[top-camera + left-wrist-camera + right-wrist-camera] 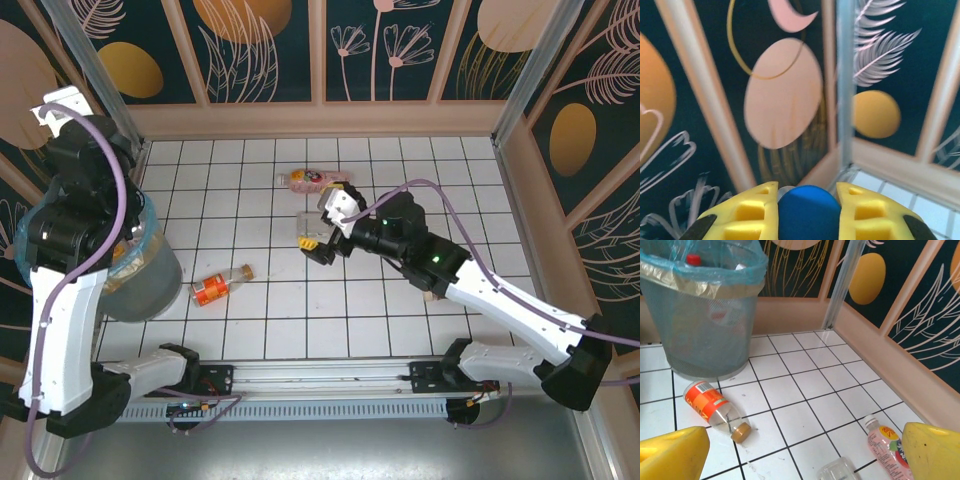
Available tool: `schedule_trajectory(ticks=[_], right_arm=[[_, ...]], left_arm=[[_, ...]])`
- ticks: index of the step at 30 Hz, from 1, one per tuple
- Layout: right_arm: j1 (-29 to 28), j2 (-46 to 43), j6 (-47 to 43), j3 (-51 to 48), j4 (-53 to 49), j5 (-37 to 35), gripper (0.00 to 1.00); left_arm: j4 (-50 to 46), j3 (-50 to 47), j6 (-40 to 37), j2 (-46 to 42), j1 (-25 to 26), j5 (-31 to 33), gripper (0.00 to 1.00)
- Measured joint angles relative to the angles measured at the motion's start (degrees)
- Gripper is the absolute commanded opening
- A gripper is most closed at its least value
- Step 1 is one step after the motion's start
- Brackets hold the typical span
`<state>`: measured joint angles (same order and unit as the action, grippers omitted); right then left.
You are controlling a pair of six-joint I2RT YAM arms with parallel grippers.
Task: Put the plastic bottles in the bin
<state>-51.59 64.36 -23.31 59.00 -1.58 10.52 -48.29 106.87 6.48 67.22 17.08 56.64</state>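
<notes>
My left gripper (pixel 807 190) is up over the bin (pixel 705 335), as the top view places that arm. Its fingers press on either side of a blue cap (pixel 807 215). I take it for a bottle's; the body is hidden.

1 red-capped bottle (pixel 693 260) lies inside the bin. Near the bin's foot lies the orange bottle (pixel 222 286), on its side, base toward the bin and cap pointing toward the table's middle.

Further right, the clear bottle (pixel 309 230) lies just under my right gripper (pixel 805 457), whose jaws stand wide apart and hold nothing. I cannot make out its axis. Beyond it the pink bottle (pixel 315 180) lies flat, long axis left to right, white cap to the left.

These 3 look empty or nearly so. I judge them light and thin-walled, apt to dent under a hard squeeze and to roll on the tiles (pixel 810 385). I would take each across the belly, on the label, jaws square to the long axis.
</notes>
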Motion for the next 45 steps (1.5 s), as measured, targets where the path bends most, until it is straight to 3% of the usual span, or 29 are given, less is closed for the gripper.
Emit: schedule_trajectory(ticks=[4,10,22,23,24,26,28,34,40,45], right_arm=[[-0.33,0.07,-0.63,0.0,0.13,0.04,0.99],[-0.5,-0.24,-0.52,-1.22,0.11,0.02,0.99],[-5.88,0.66,-0.15,-1.2,-0.42,-3.5,0.99],[-6.62,1.2,-0.15,-1.05,-0.68,-4.22,0.99],[-7.26,1.75,-0.17,-0.87,-0.96,-4.79,0.99],[-8.37,2.86,-0.17,-0.57,-1.66,-5.99,0.99],[-9.33,3.74,-0.22,-0.52,-2.16,-7.06,0.99],[-10.67,5.09,-0.2,-0.52,-2.73,-8.59,0.99],[-10.67,6.25,-0.42,-0.48,-2.71,-9.31,0.99],[-10.67,7.78,-0.81,-0.35,-2.69,-9.64,0.99]], left_arm=[[-0.28,-4.76,-1.36,-0.48,-7.82,-0.85,0.0],[0.98,-14.36,-1.57,-0.96,-19.98,-7.78,0.0],[7.78,-28.22,-4.13,-1.51,-36.54,-20.17,0.0],[8.26,-28.89,-4.17,-1.51,-37.53,-21.09,0.11],[8.5,-29.22,-4.33,-1.51,-37.97,-21.9,0.29],[9.11,-29.38,-4.57,-1.51,-38.1,-23.69,0.54],[9.97,-29.38,-4.55,-1.51,-38.1,-25.66,0.64],[11.26,-29.35,-3.87,-1.62,-38.1,-29.55,0.65],[11.3,-29.35,-3.13,-2.05,-38.1,-33.35,0.49],[11.61,-30.16,-2.93,-2.03,-38.1,-35.19,0.48]])
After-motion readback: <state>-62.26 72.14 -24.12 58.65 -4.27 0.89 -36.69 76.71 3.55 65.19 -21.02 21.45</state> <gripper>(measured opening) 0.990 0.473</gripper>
